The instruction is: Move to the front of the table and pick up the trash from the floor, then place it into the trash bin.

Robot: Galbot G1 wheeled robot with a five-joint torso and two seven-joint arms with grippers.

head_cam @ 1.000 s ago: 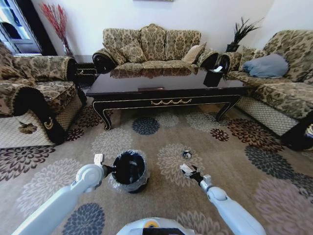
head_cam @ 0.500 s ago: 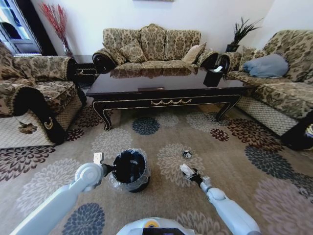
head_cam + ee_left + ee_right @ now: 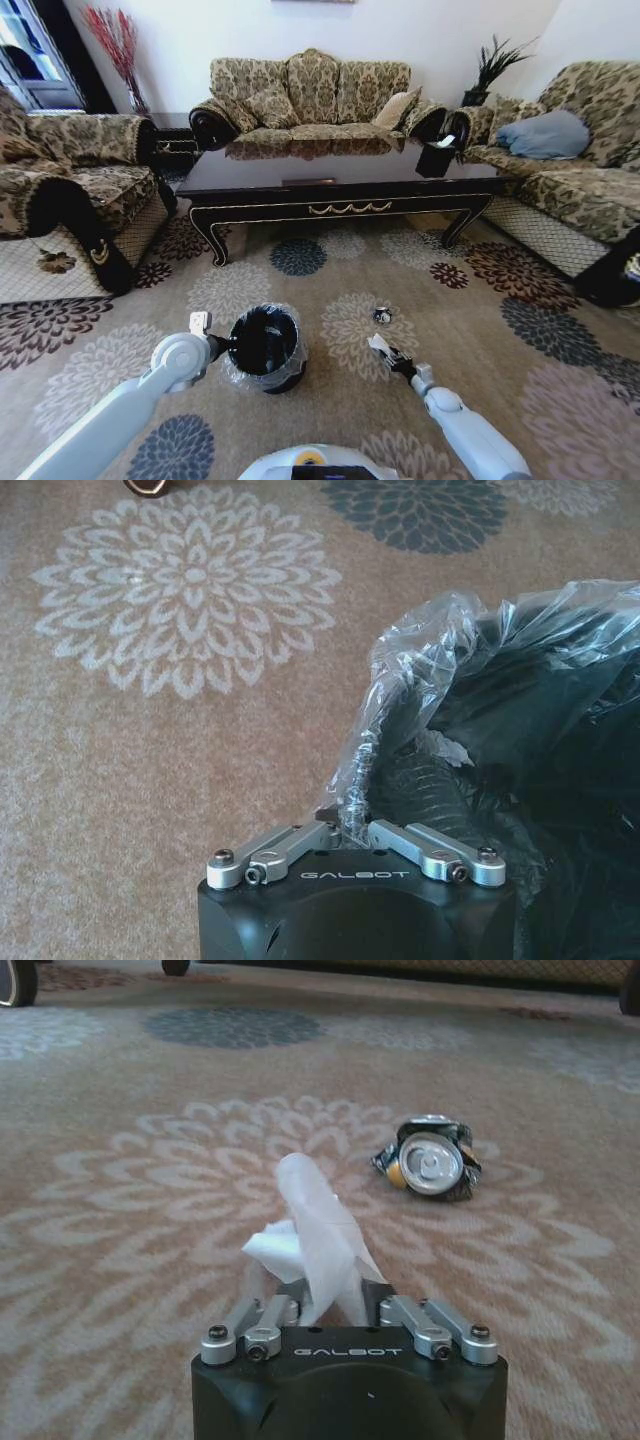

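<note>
Crumpled white paper wad (image 3: 318,1240) on the carpet between closing gripper fingers; crushed silver can (image 3: 430,1158) beyond; black lined trash bin (image 3: 264,347) upright nearby

Beige carpet (image 3: 330,400) with white, grey and maroon flowers; black trash bin (image 3: 263,345) in a clear liner; white paper wad (image 3: 315,1240); glossy dark tabletop (image 3: 340,165).
</note>
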